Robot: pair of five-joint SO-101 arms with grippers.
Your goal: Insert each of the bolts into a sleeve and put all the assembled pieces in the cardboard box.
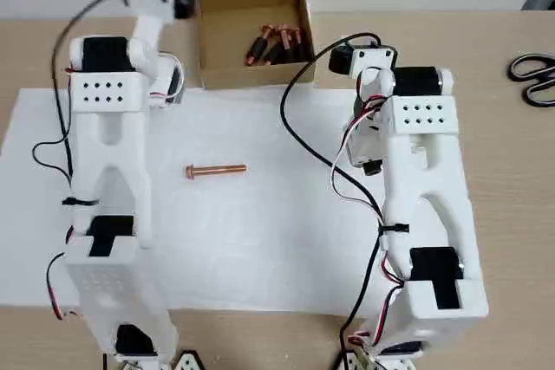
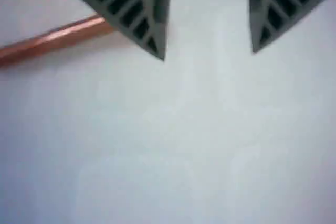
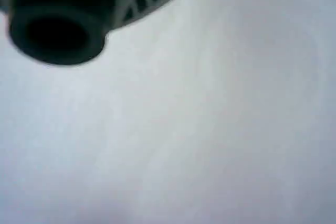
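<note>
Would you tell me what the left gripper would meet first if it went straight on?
Most likely the bare white sheet: the left gripper points down at it, fingers open. The copper bolt lies beside one finger, outside the gap, though depth is unclear.

Prob. a robotics lab/workshop bench: wood table (image 1: pixel 494 153), white mat (image 1: pixel 260 249), scissors (image 1: pixel 536 78), 2 robot arms (image 1: pixel 108 171) w/ loose wiring.

no readable text, no labels, no numbers or signs anywhere
</note>
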